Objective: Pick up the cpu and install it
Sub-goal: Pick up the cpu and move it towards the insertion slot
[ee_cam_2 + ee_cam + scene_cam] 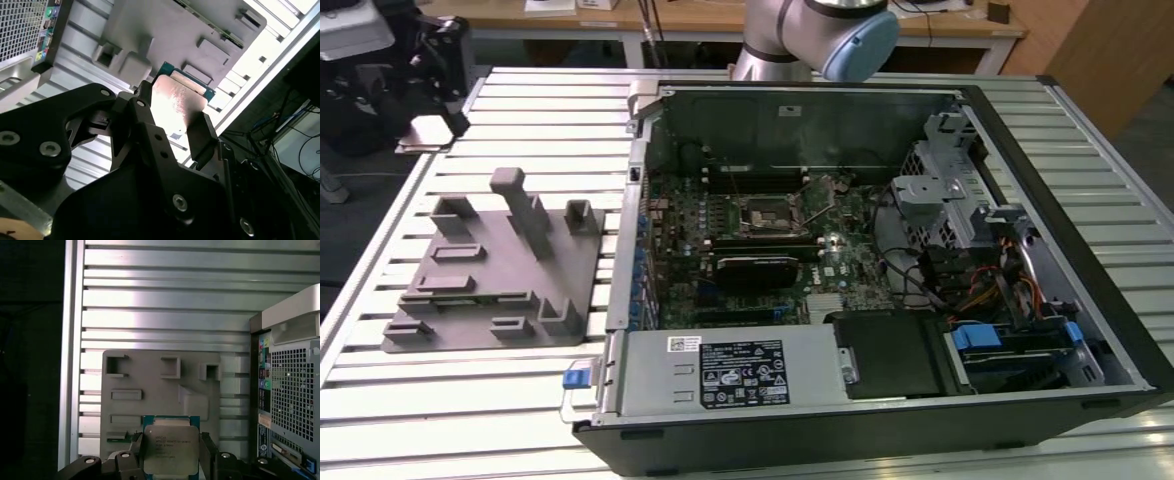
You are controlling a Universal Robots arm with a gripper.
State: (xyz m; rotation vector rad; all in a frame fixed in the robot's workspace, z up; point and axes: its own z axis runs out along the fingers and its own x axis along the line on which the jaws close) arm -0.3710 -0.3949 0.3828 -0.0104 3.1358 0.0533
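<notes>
Now the end effector point(171, 457) is holding the cpu point(171, 449) up in the air. In both wrist views the cpu is sitting right between the two dark fingers point(207, 452), and one finger is pressing on each side of it. So the end effector is clamping tight on the cpu, with nothing else in its grip.

In the first wrist view the shiny silver top of the cpu is facing the camera, and a thin green edge is peeking out along one side. In the second wrist view the cpu point(177, 102) is glowing bright between the fingers point(200, 137) of the end effector point(175, 120).

Behind the cpu, farther away, the big grey fixture point(160, 390) is lying flat on the silver striped desk point(165, 300). The cpu is not touching it. The computer case point(290, 385) is standing just beside the fixture.

In the exterior view the grey fixture point(494, 270) is lying on the desk point(454, 400) at the exterior view's left. The open computer case point(801, 120) is lying next to it at the exterior view's right. Inside the case, the black square socket point(767, 212) is sitting in the middle of the green board. The grey arm point(814, 40) is rising behind the case.
</notes>
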